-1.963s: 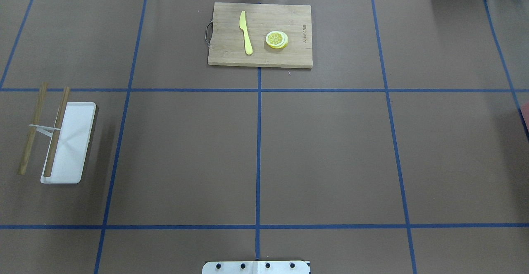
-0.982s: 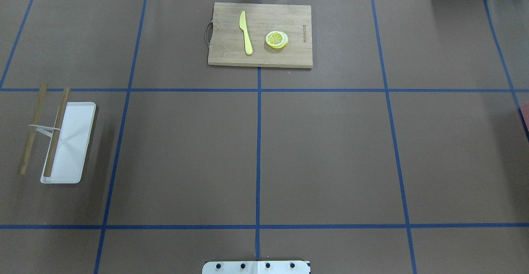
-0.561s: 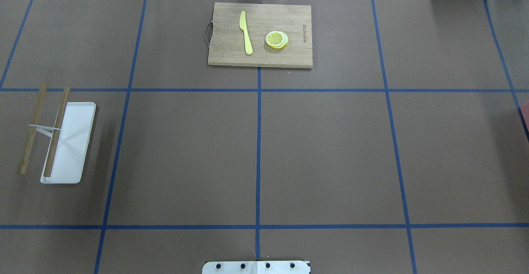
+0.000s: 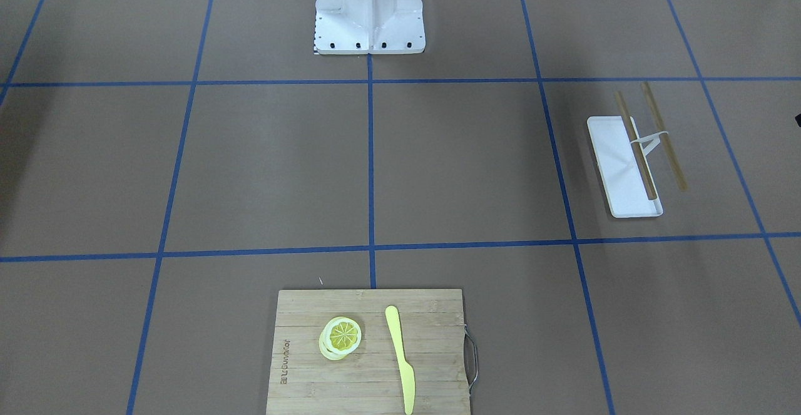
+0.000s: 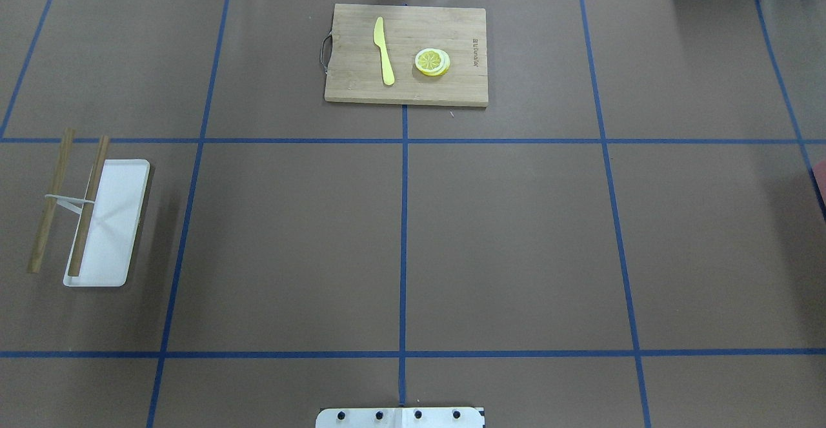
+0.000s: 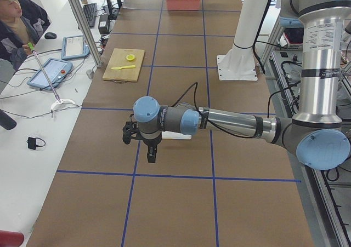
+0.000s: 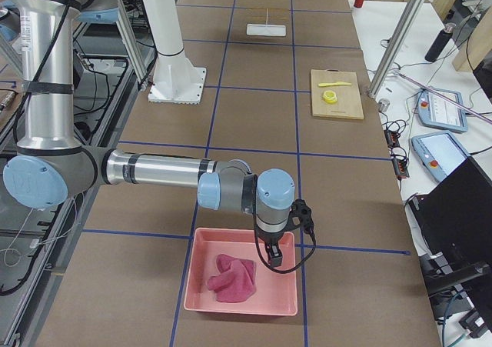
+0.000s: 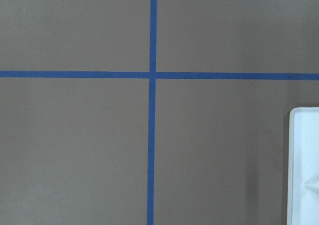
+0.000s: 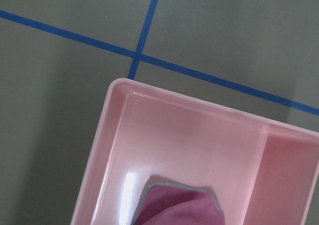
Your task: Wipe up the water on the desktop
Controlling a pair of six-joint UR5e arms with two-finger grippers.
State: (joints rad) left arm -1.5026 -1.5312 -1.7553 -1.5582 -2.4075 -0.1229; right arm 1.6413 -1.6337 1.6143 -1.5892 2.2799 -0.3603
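Observation:
The desktop [image 5: 516, 241] is a matte brown surface with a grid of blue tape lines; I see no water on it in these views. A crumpled pink cloth [image 7: 232, 278] lies in a pink bin [image 7: 223, 231] at the table's right end, and it also shows in the right wrist view [image 9: 177, 205]. My right gripper [image 7: 273, 256] hangs over the bin, beside the cloth. My left gripper [image 6: 151, 155] hangs over a blue tape line near a white tray [image 5: 122, 221]. Both grippers show only in the side views, so I cannot tell if they are open or shut.
A bamboo cutting board [image 5: 348, 60] at the far middle holds a yellow knife [image 5: 384, 53] and a lemon slice [image 5: 432, 62]. Two wooden sticks [image 5: 87, 208] are held up above the white tray on a white stand. The robot's base plate [image 5: 400, 417] is at the near edge. An operator [image 6: 13, 22] sits by the table.

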